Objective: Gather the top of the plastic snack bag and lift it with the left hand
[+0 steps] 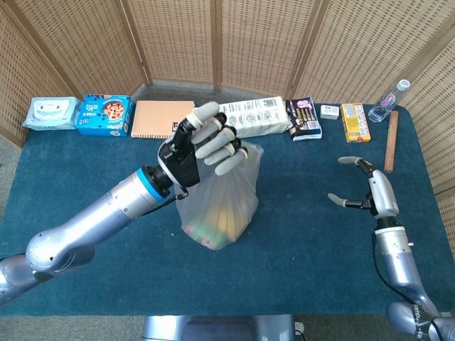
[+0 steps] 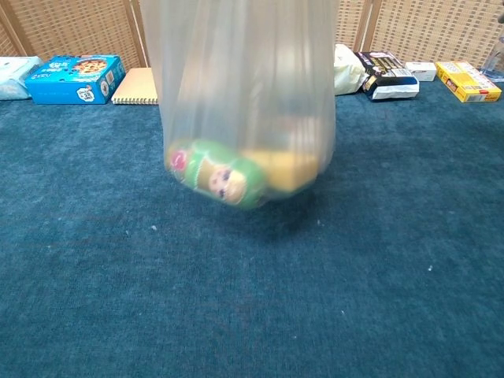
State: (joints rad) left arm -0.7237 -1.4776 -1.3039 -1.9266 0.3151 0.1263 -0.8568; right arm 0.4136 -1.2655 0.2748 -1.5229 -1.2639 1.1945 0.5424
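The left hand [image 1: 201,142] is gripping the gathered top of the plastic snack bag [image 1: 219,202], its fingers curled around the bunched film above the middle of the bench [image 1: 298,213]. The bag is hanging below that hand, stretched long and narrow, and in the chest view its bottom is sitting clear of the blue cloth, with a shadow lying on the surface beneath it. Inside the cloudy film a green packet [image 2: 220,175] with a printed face is lying at the lowest point, and something yellow [image 2: 287,169] is resting beside it; both are blurred. Over on the other side, the right hand [image 1: 364,186] is hovering above the bench well apart from the bag, holding nothing, its fingers spread and its thumb reaching out toward the middle. Along the far edge of the bench a row of things is lying: a pale wipes pack [image 1: 50,112], a blue cookie box [image 1: 104,115], a tan notebook [image 1: 160,118], a long white printed package [image 1: 252,116], a dark snack packet [image 1: 303,118], a yellow box [image 1: 354,121], a wooden rod [image 1: 389,140] and a clear bottle [image 1: 391,99] at the corner.
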